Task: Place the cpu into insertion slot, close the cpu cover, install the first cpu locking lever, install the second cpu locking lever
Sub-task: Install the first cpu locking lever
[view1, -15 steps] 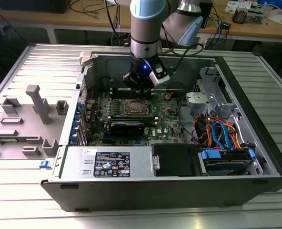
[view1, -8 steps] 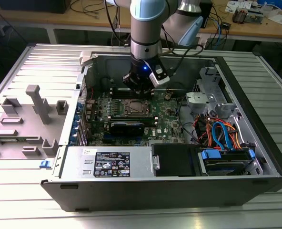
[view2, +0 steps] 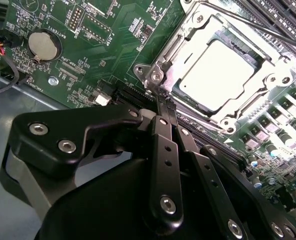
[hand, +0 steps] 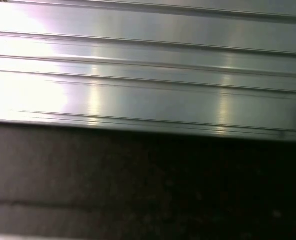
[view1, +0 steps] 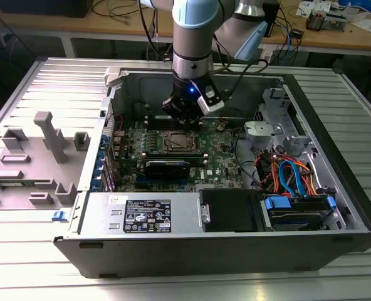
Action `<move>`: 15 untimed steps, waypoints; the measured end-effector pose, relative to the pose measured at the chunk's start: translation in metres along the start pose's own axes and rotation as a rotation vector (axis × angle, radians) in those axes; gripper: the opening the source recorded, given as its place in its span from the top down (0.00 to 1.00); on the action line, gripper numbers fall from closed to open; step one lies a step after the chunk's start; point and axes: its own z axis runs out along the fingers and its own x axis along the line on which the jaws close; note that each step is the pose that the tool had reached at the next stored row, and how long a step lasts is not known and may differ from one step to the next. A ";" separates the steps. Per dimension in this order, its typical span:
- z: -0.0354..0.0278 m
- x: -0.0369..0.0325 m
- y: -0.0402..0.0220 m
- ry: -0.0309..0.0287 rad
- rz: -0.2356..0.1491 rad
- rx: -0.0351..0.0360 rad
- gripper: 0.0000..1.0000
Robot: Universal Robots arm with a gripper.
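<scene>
The cpu (view2: 215,75), a flat square chip with a pale silver-grey top, lies seated in the insertion slot, framed by the cpu cover (view2: 188,37), a thin silvery metal plate closed over it. The black gripper (view2: 163,102), fingers together and empty, touches the frame's nearest corner. In the exterior view the socket (view1: 178,143) lies on the green motherboard (view1: 220,160), just below the gripper (view1: 184,119).

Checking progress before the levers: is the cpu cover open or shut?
Shut. In the second wrist view the cpu cover lies flat around the cpu, whose top shows through its window.
</scene>
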 end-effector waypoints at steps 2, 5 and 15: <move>0.0000 0.0000 0.0000 0.0000 0.000 -0.0001 0.89; -0.0004 -0.0001 0.0001 -0.0002 0.000 -0.0004 0.89; -0.0013 0.0024 0.0003 0.0000 0.000 0.0000 0.89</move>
